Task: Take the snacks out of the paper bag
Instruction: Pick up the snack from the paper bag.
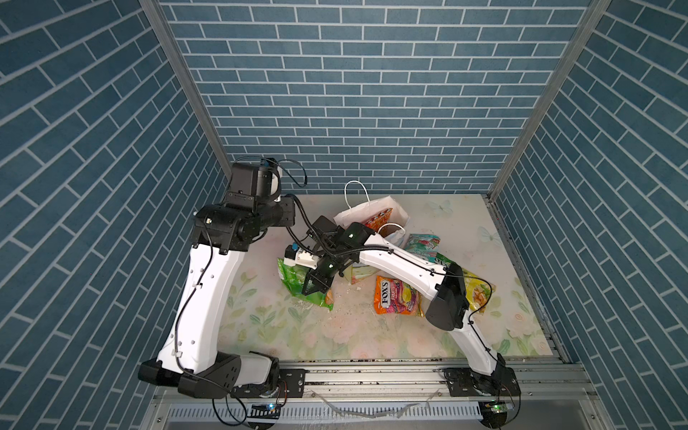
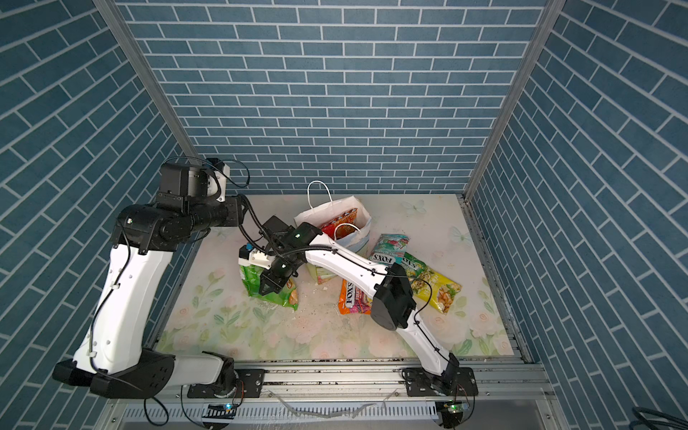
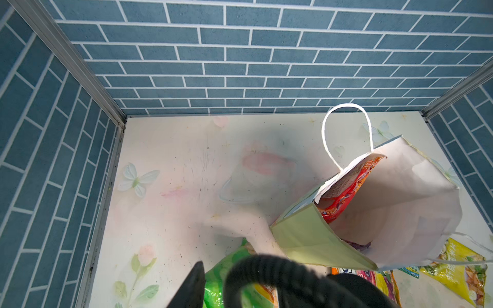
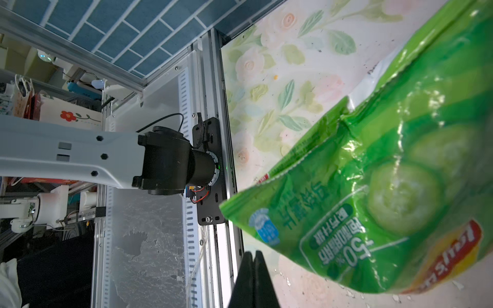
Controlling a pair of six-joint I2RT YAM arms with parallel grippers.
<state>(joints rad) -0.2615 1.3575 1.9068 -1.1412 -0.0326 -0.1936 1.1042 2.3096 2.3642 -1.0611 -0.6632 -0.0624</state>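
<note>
Five snacks lie out on the flowery table [image 1: 335, 335]; one more sits inside the paper bag [image 1: 353, 214]. The paper bag stands near the back of the table, tipped a little, its mouth wide; it is white inside, with white cord handles and a pale green side. The green Lay's bag [image 4: 373, 173] lies toward the left; the orange FOX'S packet [image 1: 394, 296] lies near the middle; the teal packet [image 1: 422, 244], the green-yellow packet [image 2: 415, 265] and the yellow packet [image 1: 480, 287] lie to the right, partly under the right arm [image 1: 402, 264].

The right gripper [image 4: 252, 256] has its two black fingers pressed tight together with nothing between them; the tips are just beside the edge of the green Lay's bag. The left gripper [image 3: 246, 277] shows only one black finger [image 3: 197, 282]; a thick black cable [image 3: 266, 262] hides the rest, so nobody can say how wide its jaws stand.

Only the left wrist view looks deep into the paper bag; there the red packet [image 3: 346, 184] leans on the inner wall, and a bit of a purple packet [image 3: 358, 245] peeks out below. Only the right wrist view shows the cucumber slices on the green Lay's bag; only the top views show all the packets at once.
</note>
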